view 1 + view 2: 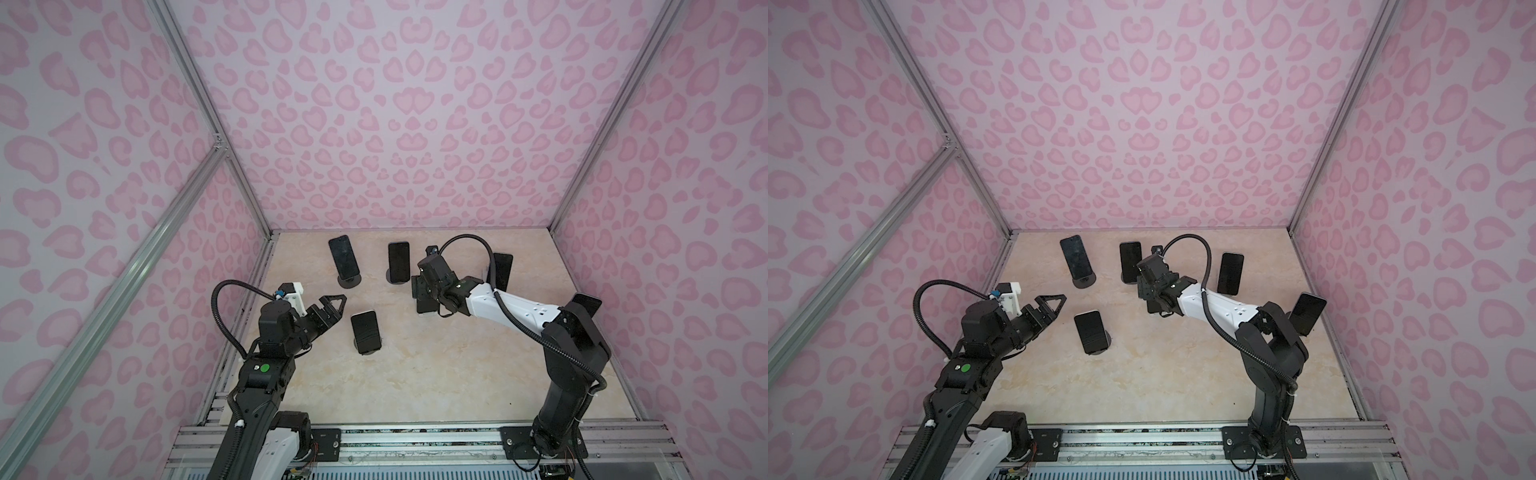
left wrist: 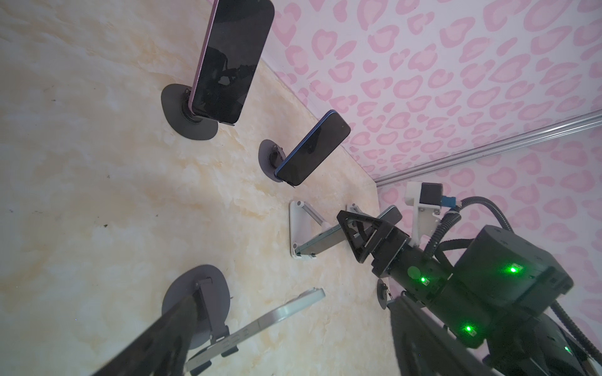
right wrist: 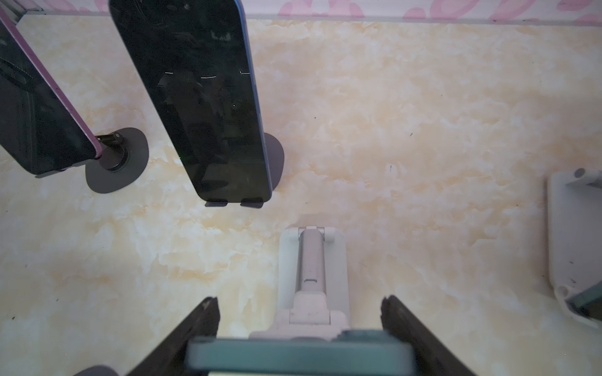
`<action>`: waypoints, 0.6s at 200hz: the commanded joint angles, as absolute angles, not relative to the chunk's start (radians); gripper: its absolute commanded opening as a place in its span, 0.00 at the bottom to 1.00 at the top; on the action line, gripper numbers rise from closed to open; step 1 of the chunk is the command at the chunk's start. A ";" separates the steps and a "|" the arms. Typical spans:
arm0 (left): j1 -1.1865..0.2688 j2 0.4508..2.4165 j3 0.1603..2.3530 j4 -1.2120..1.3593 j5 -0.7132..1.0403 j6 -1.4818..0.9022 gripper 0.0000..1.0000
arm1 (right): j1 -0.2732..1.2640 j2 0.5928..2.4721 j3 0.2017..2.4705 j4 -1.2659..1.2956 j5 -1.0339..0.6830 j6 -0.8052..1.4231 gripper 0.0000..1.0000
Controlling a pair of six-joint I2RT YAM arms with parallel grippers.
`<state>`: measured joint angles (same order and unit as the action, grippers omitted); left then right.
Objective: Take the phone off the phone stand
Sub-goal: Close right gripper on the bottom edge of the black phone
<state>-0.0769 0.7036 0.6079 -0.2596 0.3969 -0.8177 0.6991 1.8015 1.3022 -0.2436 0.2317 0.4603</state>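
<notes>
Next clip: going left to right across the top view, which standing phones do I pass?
Back-left tilted phone → back-middle upright phone → back-right phone → far-right phone. The front phone overlaps the first, so it is left out.

A beige marbled tabletop (image 1: 415, 374) lay inside a booth whose walls (image 1: 415, 124) were printed with pink leopard spots. Aluminium struts (image 1: 203, 106) ran up the corners, and a diagonal brace (image 1: 135, 266) crossed the left wall. A metal rail (image 1: 415, 442) edged the tabletop's near side, with a slotted grille (image 1: 415, 475) just beside it.
</notes>
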 commanded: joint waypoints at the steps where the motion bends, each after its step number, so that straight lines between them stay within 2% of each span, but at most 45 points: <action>1: -0.076 0.703 0.604 -0.227 0.399 -0.808 0.96 | 0.702 1.788 1.292 -0.227 0.254 0.460 0.79; 120: -0.076 0.704 0.614 -0.235 0.400 -0.816 0.96 | 0.709 1.700 1.260 -0.220 0.262 0.451 0.75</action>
